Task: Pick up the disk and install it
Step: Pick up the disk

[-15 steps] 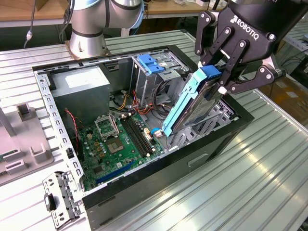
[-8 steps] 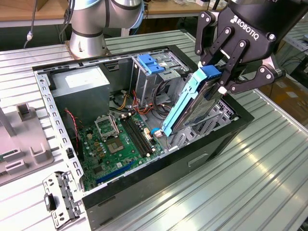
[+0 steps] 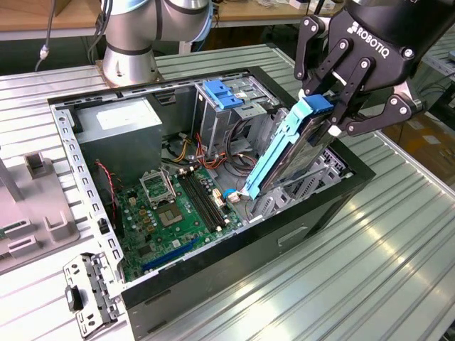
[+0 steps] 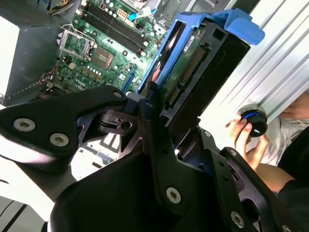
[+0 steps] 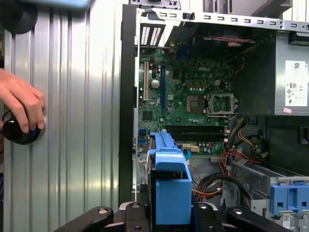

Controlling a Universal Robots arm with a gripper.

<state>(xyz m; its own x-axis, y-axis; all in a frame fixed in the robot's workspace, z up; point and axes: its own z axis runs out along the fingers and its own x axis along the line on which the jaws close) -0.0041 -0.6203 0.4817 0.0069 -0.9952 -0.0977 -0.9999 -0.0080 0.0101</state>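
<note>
Ribbed metal table point(image 3: 384, 270), workbenches behind; open case point(image 3: 284, 238) lies on it. Gripper point(image 3: 333, 114) fingers pinch the disk point(image 3: 302, 153) by its upper end. Disk held tilted, lower end dipping inside the case near the motherboard point(image 3: 178, 213). Judged: pick-up done, seating not yet done, disk not flat in any slot. Person's hand point(image 5: 21, 104) rests on a black knob point(image 5: 17, 134) on the table

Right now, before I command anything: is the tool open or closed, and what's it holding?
Tool: shut on the disk, held tilted over the open computer case.
Person's hand: resting on a black round object.
</note>
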